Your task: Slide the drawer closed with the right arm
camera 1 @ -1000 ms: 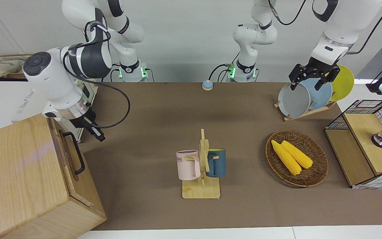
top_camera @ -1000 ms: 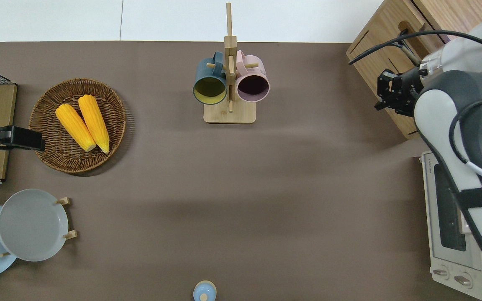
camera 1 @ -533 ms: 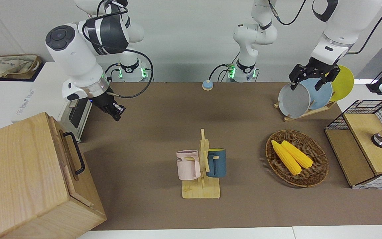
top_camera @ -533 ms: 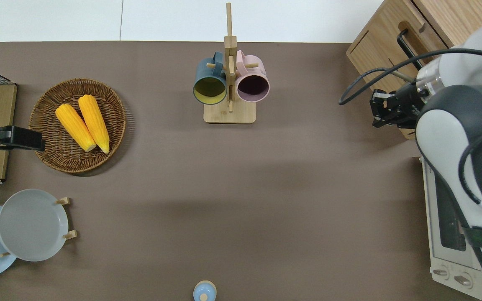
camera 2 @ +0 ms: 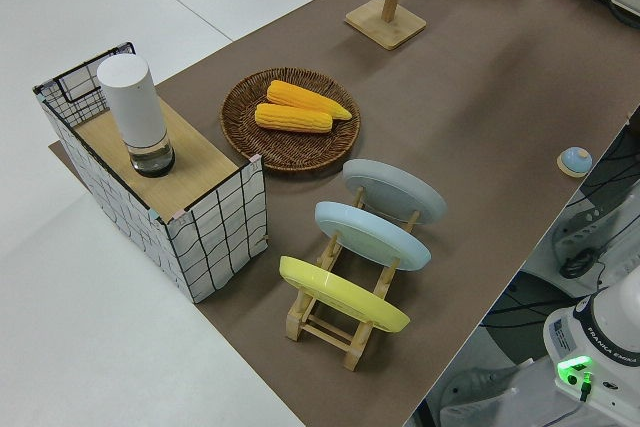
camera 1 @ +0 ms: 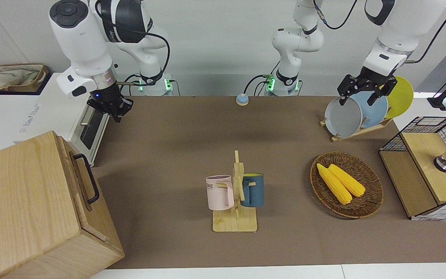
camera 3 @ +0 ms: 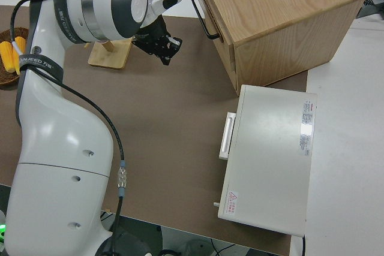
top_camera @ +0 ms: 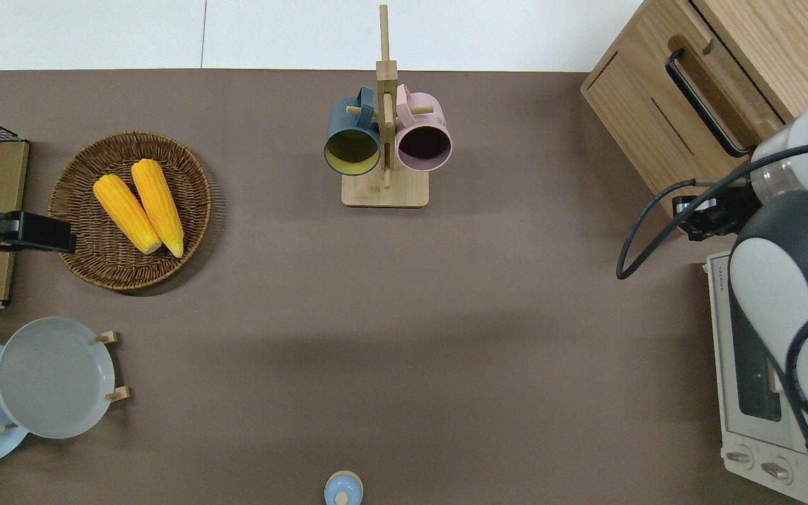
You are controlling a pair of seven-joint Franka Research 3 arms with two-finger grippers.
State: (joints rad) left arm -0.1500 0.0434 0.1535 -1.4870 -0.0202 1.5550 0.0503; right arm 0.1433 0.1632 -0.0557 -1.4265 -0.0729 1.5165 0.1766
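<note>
The drawer (camera 1: 79,182) is the top panel of the pale-wood cabinet (camera 1: 21,201) at the right arm's end of the table. It sits pushed in, level with the cabinet front. Its black loop handle (camera 1: 92,185) also shows in the overhead view (top_camera: 702,105). My right gripper (camera 1: 116,112) is shut and empty, with a blue light on its wrist. It hangs in the air, clear of the handle. In the overhead view (top_camera: 695,216) it is over the table by the cabinet's corner nearer to the robots. My left gripper (camera 1: 364,97) is parked and open.
A white toaster oven (top_camera: 748,365) stands beside the cabinet, nearer to the robots. A mug rack (camera 1: 234,193) with a pink and a blue mug stands mid-table. A wicker basket (camera 1: 366,201) with two corn cobs, a plate rack (camera 1: 354,112) and a wire-mesh box (camera 1: 428,166) are at the left arm's end.
My right gripper has risen from the drawer front and drawn back toward the robots. The drawer and cabinet have not moved. The left arm has not moved.
</note>
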